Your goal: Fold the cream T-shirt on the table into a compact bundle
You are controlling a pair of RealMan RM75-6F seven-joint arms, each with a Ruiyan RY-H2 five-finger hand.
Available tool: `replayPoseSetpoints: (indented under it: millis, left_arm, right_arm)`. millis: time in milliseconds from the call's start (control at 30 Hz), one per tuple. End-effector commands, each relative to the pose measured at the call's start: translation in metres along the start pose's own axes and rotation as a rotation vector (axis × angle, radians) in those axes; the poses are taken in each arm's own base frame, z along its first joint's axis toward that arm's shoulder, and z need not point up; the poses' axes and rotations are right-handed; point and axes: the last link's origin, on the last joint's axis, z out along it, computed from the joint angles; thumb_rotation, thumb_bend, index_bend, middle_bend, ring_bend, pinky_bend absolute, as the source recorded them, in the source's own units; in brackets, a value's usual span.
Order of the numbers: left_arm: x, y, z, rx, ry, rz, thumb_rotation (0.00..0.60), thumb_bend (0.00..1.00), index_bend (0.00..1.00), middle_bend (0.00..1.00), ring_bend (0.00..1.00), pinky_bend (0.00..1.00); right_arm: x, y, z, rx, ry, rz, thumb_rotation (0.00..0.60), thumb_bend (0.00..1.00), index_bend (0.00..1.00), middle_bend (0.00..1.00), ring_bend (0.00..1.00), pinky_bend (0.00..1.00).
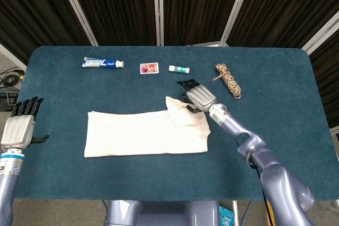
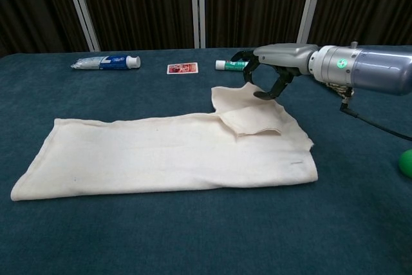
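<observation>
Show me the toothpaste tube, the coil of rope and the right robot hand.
toothpaste tube (image 1: pixel 102 63), head view, middle of the tube.
coil of rope (image 1: pixel 228 81), head view, middle of the coil.
right robot hand (image 2: pixel 273 74), chest view, palm.

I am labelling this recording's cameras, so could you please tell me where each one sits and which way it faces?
Head view: sits high, looking steeply down at the whole table; shows the left hand off the table's left edge and the right hand over the T-shirt.
Chest view: sits low at the near edge, looking forward and down across the T-shirt towards the curtains; only the right hand and forearm show.
Shared: T-shirt, right hand, toothpaste, card.
</observation>
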Motion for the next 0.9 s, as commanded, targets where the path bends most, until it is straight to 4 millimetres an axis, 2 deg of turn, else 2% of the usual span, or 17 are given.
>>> replayPoseSetpoints:
  millis: [33,300,367,433,567,900]
  left_arm:
    - [0.000,0.001,-0.001,-0.005,-0.001,0.000,0.600,0.00,0.00,0.00,0.00,0.00]
    - [0.000,0.002,-0.002,-0.007,0.002,0.001,0.600,0.00,0.00,0.00,0.00,0.00]
    - [0.000,0.003,-0.002,-0.010,0.000,0.001,0.600,0.00,0.00,0.00,0.00,0.00]
    - [-0.001,0.004,-0.003,-0.015,-0.003,0.003,0.600,0.00,0.00,0.00,0.00,0.00]
    - [-0.001,0.006,-0.004,-0.022,-0.002,0.004,0.600,0.00,0.00,0.00,0.00,0.00]
    - [-0.001,0.007,-0.005,-0.027,-0.007,0.003,0.600,0.00,0.00,0.00,0.00,0.00]
  right_arm:
    - [0.000,0.003,-0.010,0.031,-0.003,-0.012,0.600,0.37,0.70,0.03,0.00,0.00]
    - [0.001,0.007,-0.025,0.079,0.000,-0.077,0.600,0.37,0.70,0.04,0.00,0.00]
    - [0.000,0.008,-0.030,0.101,0.004,-0.144,0.600,0.37,0.70,0.04,0.00,0.00]
    - [-0.004,0.008,-0.038,0.151,0.011,-0.288,0.600,0.37,0.70,0.05,0.00,0.00]
    - [-0.009,0.005,-0.043,0.199,0.008,-0.376,0.600,0.37,0.69,0.04,0.00,0.00]
    - [-0.015,0.009,-0.051,0.227,-0.007,-0.474,0.600,0.36,0.69,0.04,0.00,0.00]
